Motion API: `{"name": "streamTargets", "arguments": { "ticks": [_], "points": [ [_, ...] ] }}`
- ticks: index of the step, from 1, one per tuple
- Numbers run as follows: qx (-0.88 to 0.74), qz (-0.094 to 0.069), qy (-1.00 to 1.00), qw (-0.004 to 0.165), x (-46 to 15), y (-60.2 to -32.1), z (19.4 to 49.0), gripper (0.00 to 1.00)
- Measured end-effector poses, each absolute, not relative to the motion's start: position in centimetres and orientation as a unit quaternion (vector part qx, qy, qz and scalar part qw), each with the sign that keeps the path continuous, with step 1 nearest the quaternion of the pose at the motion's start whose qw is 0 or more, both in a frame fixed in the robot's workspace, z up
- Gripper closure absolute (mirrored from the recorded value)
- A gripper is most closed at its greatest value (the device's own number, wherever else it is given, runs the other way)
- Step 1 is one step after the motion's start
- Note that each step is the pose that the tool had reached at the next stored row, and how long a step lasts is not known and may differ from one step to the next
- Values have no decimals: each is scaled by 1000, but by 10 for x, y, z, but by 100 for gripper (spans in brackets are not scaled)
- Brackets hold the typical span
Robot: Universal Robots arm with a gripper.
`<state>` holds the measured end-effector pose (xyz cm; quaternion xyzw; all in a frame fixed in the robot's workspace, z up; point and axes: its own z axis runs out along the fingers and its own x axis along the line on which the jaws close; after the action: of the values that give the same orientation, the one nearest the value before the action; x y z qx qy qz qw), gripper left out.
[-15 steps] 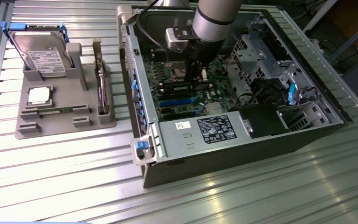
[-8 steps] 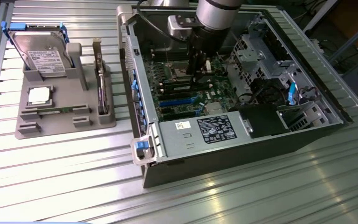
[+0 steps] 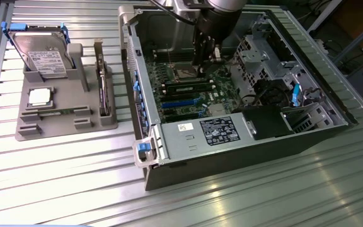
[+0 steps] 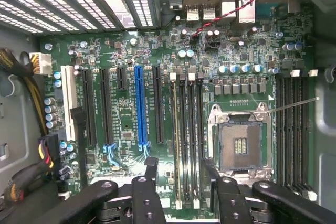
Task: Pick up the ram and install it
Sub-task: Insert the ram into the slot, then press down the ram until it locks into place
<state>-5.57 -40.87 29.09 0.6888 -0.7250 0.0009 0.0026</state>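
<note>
The gripper (image 3: 205, 60) is hanging inside the open case (image 3: 245, 142) in the upper middle of the exterior frame, above the motherboard (image 3: 194, 92). In the wrist view its fingers (image 4: 151, 167) are standing apart, jaws open and gripping nothing, straddling the RAM slots (image 4: 186, 129) beside the empty CPU socket (image 4: 240, 142). A ram (image 3: 188, 88) is sitting seated in a slot just below the gripper in the exterior frame; in the wrist view it is lying between the fingers. At the exterior frame's left, a grey holder (image 3: 64, 111) is carrying a hard drive (image 3: 39, 54), a processor (image 3: 39, 97), and another upright board (image 3: 100, 82) at its right edge.
</note>
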Motion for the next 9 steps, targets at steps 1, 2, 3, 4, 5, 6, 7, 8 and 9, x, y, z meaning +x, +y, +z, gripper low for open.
{"name": "streamTargets", "arguments": {
  "ticks": [1, 2, 3, 4, 5, 6, 7, 8, 9],
  "points": [
    [689, 1, -725, 3, -56, -409, 293, 55],
    [689, 1, -725, 3, -56, -409, 296, 55],
    [689, 1, -725, 3, -56, -409, 298, 55],
    [689, 1, -725, 3, -56, -409, 298, 55],
    [689, 1, -725, 3, -56, -409, 298, 55],
    [689, 1, -725, 3, -56, -409, 298, 55],
    [689, 1, -725, 3, -56, -409, 298, 55],
    [689, 1, -725, 3, -56, -409, 298, 55],
    [689, 1, -725, 3, -56, -409, 298, 55]
  ]
}}
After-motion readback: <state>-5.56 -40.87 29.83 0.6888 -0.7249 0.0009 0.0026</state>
